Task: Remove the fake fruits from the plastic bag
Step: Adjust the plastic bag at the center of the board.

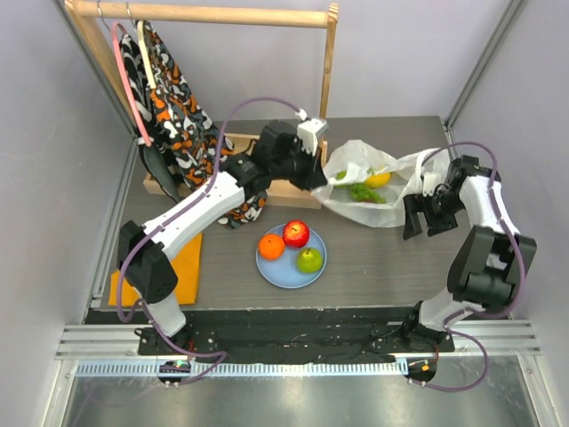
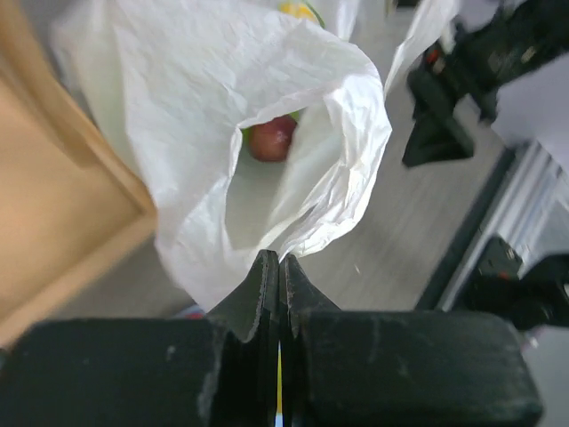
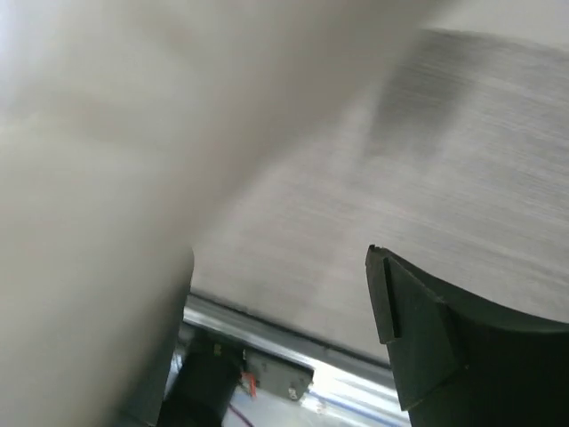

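1. The left claw (image 2: pixel 278 267) is closed tight and appears to pinch the rim of the bag (image 2: pixel 178 107), which lies far right on the table.
2. The right claw (image 1: pixel 424 225) gapes wide and empty, just beside the bag's right edge.
3. Inside the bag are a plum (image 2: pixel 271 140), a mango (image 1: pixel 378 179) and grapes (image 1: pixel 362 192).
4. On the plate (image 1: pixel 283 270) sit an orange (image 1: pixel 271 245), a red apple (image 1: pixel 296 233) and a green apple (image 1: pixel 309 260).
5. The bag looks thin and limp, so it is best held by its rim.
6. The fruits look light, hard and glossy, and likely to slip. Grip them across the middle.
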